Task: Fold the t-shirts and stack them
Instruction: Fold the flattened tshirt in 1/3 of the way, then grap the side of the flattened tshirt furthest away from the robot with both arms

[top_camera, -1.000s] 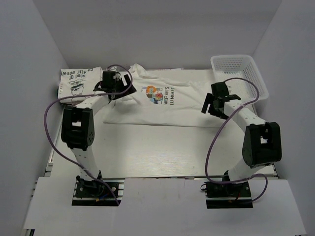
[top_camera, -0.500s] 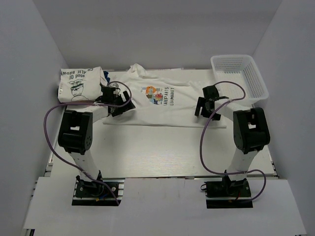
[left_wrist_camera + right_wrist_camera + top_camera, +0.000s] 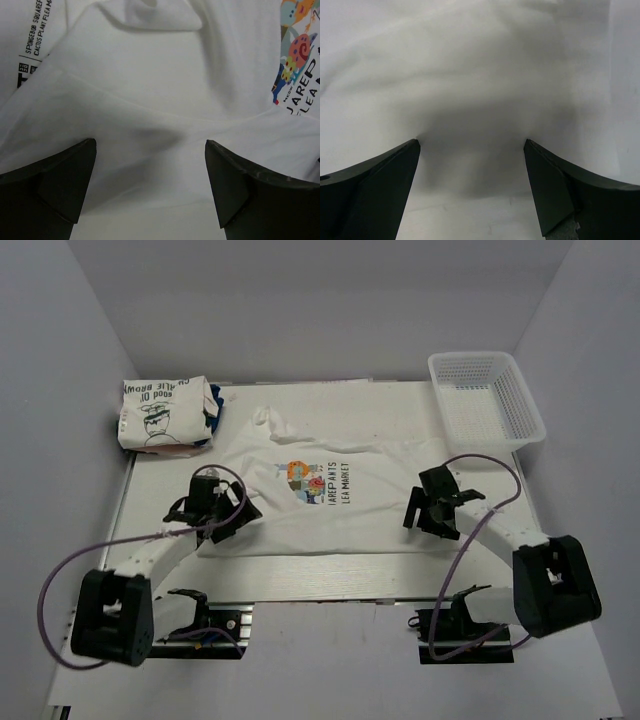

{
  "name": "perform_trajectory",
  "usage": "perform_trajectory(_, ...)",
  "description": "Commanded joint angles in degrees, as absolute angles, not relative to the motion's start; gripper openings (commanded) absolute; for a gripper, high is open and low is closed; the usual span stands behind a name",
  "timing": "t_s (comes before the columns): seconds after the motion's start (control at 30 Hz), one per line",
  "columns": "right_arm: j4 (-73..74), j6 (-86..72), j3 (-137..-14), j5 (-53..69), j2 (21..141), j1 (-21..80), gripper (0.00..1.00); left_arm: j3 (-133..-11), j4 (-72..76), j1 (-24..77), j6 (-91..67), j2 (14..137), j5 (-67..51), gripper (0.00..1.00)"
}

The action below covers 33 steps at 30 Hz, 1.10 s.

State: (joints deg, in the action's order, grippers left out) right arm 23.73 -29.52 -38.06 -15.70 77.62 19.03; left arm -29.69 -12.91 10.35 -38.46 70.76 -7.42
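The t-shirt with the colourful cartoon print (image 3: 320,490) lies spread flat in the middle of the table, its hem toward the right. The folded Charlie Brown t-shirt (image 3: 160,415) sits at the far left. My left gripper (image 3: 225,522) is open over the spread shirt's near left corner. In the left wrist view the left gripper (image 3: 150,150) has its jaws wide apart over white cloth (image 3: 150,75), empty. My right gripper (image 3: 425,522) is open at the shirt's near right edge. In the right wrist view the right gripper (image 3: 471,145) straddles the cloth edge (image 3: 470,60), empty.
A white mesh basket (image 3: 485,400) stands at the far right corner. White walls enclose the table on three sides. Purple cables loop from both arms. Bare tabletop (image 3: 470,215) shows just below the shirt's edge in the right wrist view.
Both grippers have moved from the far side toward the near edge. The printed shirt has shifted nearer with them and lies flatter. The folded shirt has not moved.
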Motion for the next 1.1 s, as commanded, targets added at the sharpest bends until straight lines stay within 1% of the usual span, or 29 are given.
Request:
perform_trajectory(0.0, 31.0, -33.9, -34.2, -13.5, 69.0, 20.5, 0.9, -25.4, -27.6, 10.7, -43.7, 58.6, -7.6, 1.0)
perform_trajectory(0.07, 32.0, -34.2, -32.8, -12.3, 65.8, 21.5, 0.9, -25.4, -30.0, 10.7, -44.8, 53.5, -8.8, 1.0)
perform_trajectory(0.13, 31.0, -32.8, -32.9, -12.6, 61.3, 22.1, 0.9, -26.9, -28.7, 10.7, -44.8, 49.2, -9.7, 1.0)
perform_trajectory(0.17, 29.5, -31.4, -33.2, -17.0, 60.1, 22.2, 0.9, -29.3, -25.3, 10.7, -42.9, 50.0, -10.2, 1.0)
perform_trajectory(0.23, 28.9, -30.7, -35.0, -18.2, 60.6, 22.3, 0.9, -33.8, -23.5, 10.7, -42.0, 51.7, -9.1, 1.0)
perform_trajectory(0.27, 28.8, -30.2, -36.1, -20.2, 61.2, 22.2, 0.9, -36.6, -23.5, 10.7, -40.2, 56.6, -7.9, 1.0)
perform_trajectory(0.3, 27.8, -30.3, -40.0, -21.9, 62.1, 22.1, 0.9, -42.5, -23.5, 10.7, -39.0, 59.6, -6.5, 1.0)
perform_trajectory(0.37, 27.2, -31.3, -42.7, -23.6, 63.6, 22.0, 0.9, -47.7, -22.7, 10.7, -36.9, 65.4, -4.9, 1.0)
perform_trajectory(0.4, 24.5, -31.6, -45.7, -25.4, 66.2, 21.9, 0.9, -52.2, -20.9, 10.7, -35.6, 71.3, -4.3, 1.0)
perform_trajectory(0.43, 23.8, -32.2, -46.7, -26.3, 67.4, 21.6, 0.9, -54.4, -20.0, 10.1, -35.0, 74.3, -4.3, 1.0)
perform_trajectory(0.47, 23.3, -32.7, -47.8, -27.1, 71.8, 21.4, 0.9, -56.5, -19.3, 9.6, -35.0, 77.2, -4.3, 1.0)
perform_trajectory(0.5, 22.0, -32.6, -51.6, -27.3, 73.7, 21.1, 0.9, -61.6, -19.3, 9.6, -33.4, 83.3, -4.3, 1.0)
perform_trajectory(0.53, 22.7, -32.4, -53.6, -27.1, 75.8, 21.0, 0.9, -64.6, -19.3, 9.6, -32.4, 86.5, -3.8, 1.0)
perform_trajectory(0.57, 24.2, -32.4, -57.8, -27.1, 82.0, 20.8, 0.9, -67.8, -21.1, 9.6, -32.4, 89.8, -2.5, 1.0)
perform_trajectory(0.6, 24.9, -32.3, -61.8, -27.0, 84.1, 20.3, 0.9, -74.7, -22.5, 9.6, -30.4, 93.0, -2.5, 1.0)
perform_trajectory(0.63, 26.8, -31.8, -63.7, -26.8, 86.0, 20.1, 0.9, -77.9, -24.7, 9.6, -29.5, 98.8, -2.5, 1.0)
perform_trajectory(0.67, 27.2, -31.7, -67.6, -26.8, 90.8, 20.0, 0.9, -80.7, -24.7, 9.6, -28.7, 101.5, -2.5, 1.0)
perform_trajectory(0.7, 27.7, -31.6, -69.5, -26.5, 92.3, 19.5, 0.9, -85.5, -24.7, 9.6, -26.7, 103.9, -3.0, 1.0)
perform_trajectory(0.73, 27.7, -31.2, -73.9, -25.8, 93.6, 19.5, 0.9, -88.0, -25.2, 9.6, -25.7, 106.3, -3.0, 1.0)
perform_trajectory(0.77, 27.3, -30.3, -75.0, -25.6, 96.3, 19.4, 0.9, -90.2, -25.9, 9.6, -24.6, 111.1, -4.9, 0.98)
perform_trajectory(0.83, 27.2, -29.9, -79.4, -24.7, 99.4, 18.9, 0.9, -98.6, -29.6, 9.1, -22.1, 116.3, -5.8, 0.95)
perform_trajectory(0.87, 26.5, -28.1, -80.4, -24.6, 102.5, 18.7, 0.9, -105.5, -31.2, 9.1, -22.1, 118.8, -5.8, 0.95)
perform_trajectory(0.9, 26.3, -27.6, -81.4, -24.5, 103.8, 18.7, 0.9, -108.4, -32.2, 9.1, -21.4, 123.5, -5.8, 0.95)
perform_trajectory(0.93, 26.4, -26.9, -85.1, -24.1, 105.9, 18.5, 0.9, -110.8, -32.7, 9.1, -21.4, 125.7, -5.8, 0.95)
perform_trajectory(0.97, 26.3, -26.2, -86.2, -24.3, 107.0, 18.6, 0.9, -115.0, -32.7, 9.1, -21.4, 127.6, -5.8, 0.95)
perform_trajectory(1.0, 27.1, -26.1, -88.7, -24.3, 109.2, 18.5, 0.9, -117.2, -33.2, 9.1, -21.4, 129.6, -6.5, 0.93)
perform_trajectory(1.07, 28.3, -25.8, -93.1, -24.3, 112.3, 18.2, 0.9, -123.7, -35.2, 9.1, -21.4, 135.2, -5.7, 0.93)
